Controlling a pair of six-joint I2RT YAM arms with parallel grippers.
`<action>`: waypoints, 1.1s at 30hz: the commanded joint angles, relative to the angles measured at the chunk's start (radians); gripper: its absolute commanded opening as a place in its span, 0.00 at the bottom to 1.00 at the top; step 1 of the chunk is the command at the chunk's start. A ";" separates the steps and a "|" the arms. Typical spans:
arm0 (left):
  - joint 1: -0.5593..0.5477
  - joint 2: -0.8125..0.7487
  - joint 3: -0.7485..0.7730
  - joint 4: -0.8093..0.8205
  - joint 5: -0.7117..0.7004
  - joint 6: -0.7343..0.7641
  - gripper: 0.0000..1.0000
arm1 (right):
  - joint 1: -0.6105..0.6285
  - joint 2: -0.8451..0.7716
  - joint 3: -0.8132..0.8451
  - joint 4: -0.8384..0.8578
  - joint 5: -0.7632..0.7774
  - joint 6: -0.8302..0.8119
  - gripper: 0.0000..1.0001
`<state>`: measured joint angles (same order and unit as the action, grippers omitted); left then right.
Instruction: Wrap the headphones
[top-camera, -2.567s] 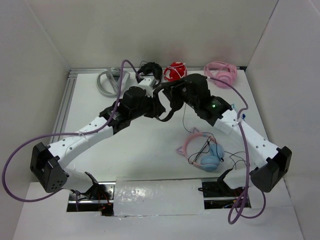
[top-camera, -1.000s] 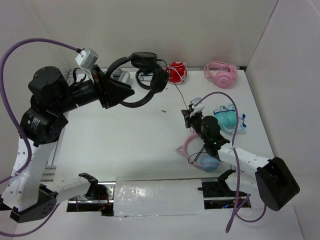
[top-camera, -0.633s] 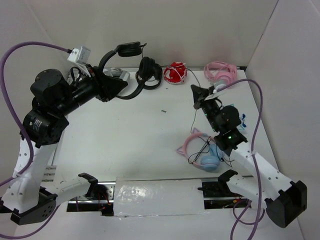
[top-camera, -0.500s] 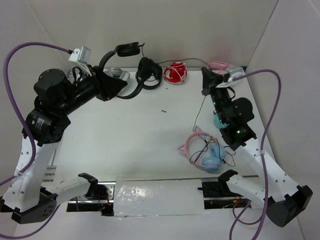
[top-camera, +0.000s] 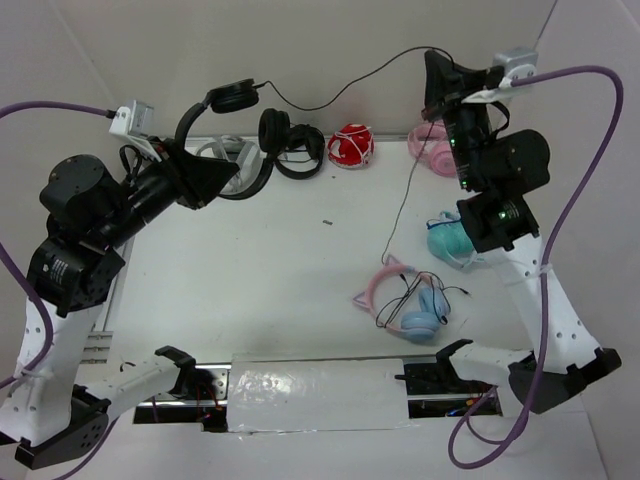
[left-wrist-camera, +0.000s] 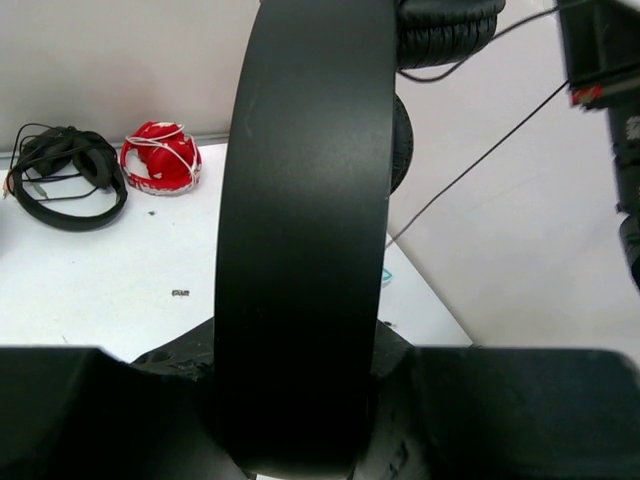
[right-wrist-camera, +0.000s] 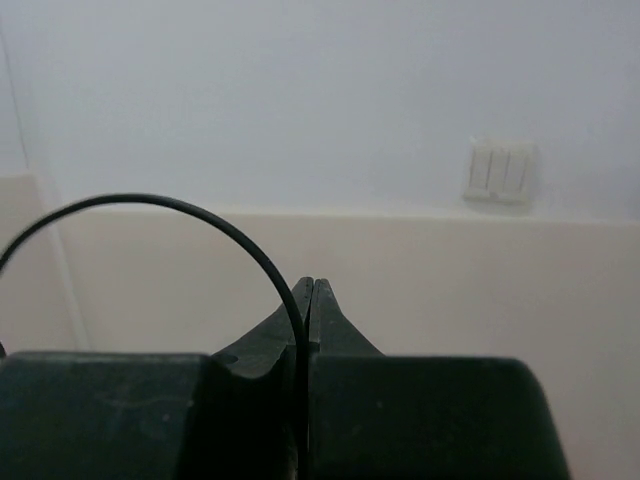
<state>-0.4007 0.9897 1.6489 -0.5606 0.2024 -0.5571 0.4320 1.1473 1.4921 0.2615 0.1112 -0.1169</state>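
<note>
The headphones hang in the air at the back left, thin black band and two round cups. My left gripper is shut on the band, which fills the left wrist view as a broad black strip between the jaws. The thin black cord runs from the upper cup across to my right gripper, raised high at the back right and shut on it. Below that grip the cord drops to the table near the pink pair. In the right wrist view the cord arcs into the closed fingertips of the right gripper.
On the table lie a pink cat-ear pair with blue cups, a teal item, a pink pair, a red bundle, a chunkier black pair and a grey pair. White walls close in on three sides.
My right gripper has climbed high at the back right, pulling the cord up taut. The left arm has drawn the headphones a little to the left.
</note>
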 joint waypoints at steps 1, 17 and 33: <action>0.005 -0.006 0.018 0.074 -0.017 -0.020 0.00 | -0.001 0.055 0.175 -0.013 -0.068 -0.006 0.00; 0.010 -0.054 -0.005 0.067 -0.063 -0.046 0.00 | 0.054 0.223 0.305 -0.222 -0.065 -0.075 0.00; 0.011 -0.039 -0.011 0.079 -0.046 -0.060 0.00 | 0.194 0.203 -0.524 -0.031 0.029 0.089 0.00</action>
<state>-0.3946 0.9348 1.6165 -0.5621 0.1360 -0.6067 0.5472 1.3457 1.0031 0.1116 0.0879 -0.0593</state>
